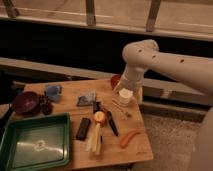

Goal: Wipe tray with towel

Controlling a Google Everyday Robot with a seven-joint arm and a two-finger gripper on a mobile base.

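Observation:
The dark-green tray [59,122] lies at the table's front left corner, with a small pale smear on its glossy bottom. A crumpled grey-blue cloth [87,98], apparently the towel, lies mid-table behind the tray. My gripper [135,96] hangs from the big white arm [150,57] at the table's back right, above a white cup [125,96]. It points down, stands open and holds nothing. It is far from both tray and towel.
A dark red bowl [25,102] and a blue item [52,91] sit at the back left. An orange bowl [115,80] is behind the cup. A black block [83,128], a dark utensil [110,122], a yellow bundle [95,142] and an orange stick [130,137] litter the wooden table [75,162].

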